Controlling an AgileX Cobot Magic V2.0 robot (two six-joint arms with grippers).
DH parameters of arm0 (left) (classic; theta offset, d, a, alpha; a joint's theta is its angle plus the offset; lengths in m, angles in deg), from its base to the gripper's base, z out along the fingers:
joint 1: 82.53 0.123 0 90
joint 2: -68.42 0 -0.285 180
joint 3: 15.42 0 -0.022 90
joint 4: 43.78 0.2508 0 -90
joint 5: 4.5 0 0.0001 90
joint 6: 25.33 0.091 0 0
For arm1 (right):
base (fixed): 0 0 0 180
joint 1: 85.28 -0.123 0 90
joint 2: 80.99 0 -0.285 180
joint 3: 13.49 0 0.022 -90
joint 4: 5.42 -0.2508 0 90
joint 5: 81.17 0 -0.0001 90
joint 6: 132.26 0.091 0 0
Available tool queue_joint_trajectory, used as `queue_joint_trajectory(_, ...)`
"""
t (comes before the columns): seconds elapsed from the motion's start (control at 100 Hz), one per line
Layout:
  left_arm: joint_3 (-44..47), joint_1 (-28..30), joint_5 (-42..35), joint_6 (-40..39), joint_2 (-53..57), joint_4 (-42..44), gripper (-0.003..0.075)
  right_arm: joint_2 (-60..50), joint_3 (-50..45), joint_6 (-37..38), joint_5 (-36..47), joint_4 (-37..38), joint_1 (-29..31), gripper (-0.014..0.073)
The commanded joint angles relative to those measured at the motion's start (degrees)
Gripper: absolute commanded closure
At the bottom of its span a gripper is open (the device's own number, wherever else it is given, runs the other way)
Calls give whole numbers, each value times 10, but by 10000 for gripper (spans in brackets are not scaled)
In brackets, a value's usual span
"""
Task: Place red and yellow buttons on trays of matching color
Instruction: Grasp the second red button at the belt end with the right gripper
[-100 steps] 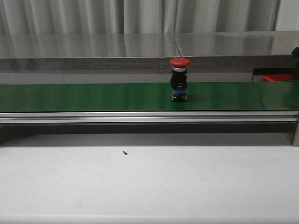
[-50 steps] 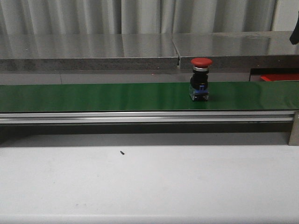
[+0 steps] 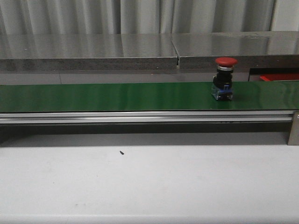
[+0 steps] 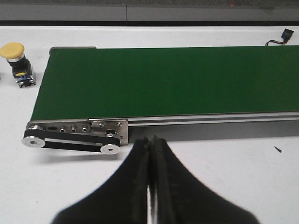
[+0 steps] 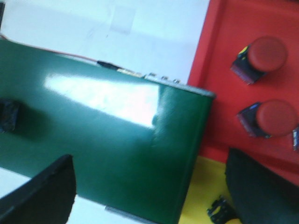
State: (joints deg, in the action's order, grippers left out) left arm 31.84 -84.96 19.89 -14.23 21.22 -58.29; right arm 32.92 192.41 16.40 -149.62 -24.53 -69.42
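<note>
Red button near belt end

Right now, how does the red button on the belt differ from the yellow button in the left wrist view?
The red button has a red cap; the yellow button a yellow one. The red button stands on the green belt; the yellow button sits off it, on the white table beside the belt's end. Both share a mushroom cap on a dark body.

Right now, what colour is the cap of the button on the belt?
Red; the button shows best in the front view.
</note>
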Motion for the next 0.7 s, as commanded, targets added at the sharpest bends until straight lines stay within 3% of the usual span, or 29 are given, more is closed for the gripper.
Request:
queue_joint_trajectory(0.0,-15,1,-38,-2,2,-9,739,-64,-61,-9,43,5,-16,-50)
queue_joint_trajectory(0.19,-15,1,-38,-2,2,-9,739,-109,-191,-18,113,6,-63,-50)
queue_joint_trajectory(0.54,-15,1,-38,-2,2,-9,739,-91,-209,-18,191,5,-126,-45)
queue_joint_trajectory(0.69,-15,1,-38,-2,2,-9,739,-68,-209,-18,219,3,-129,73)
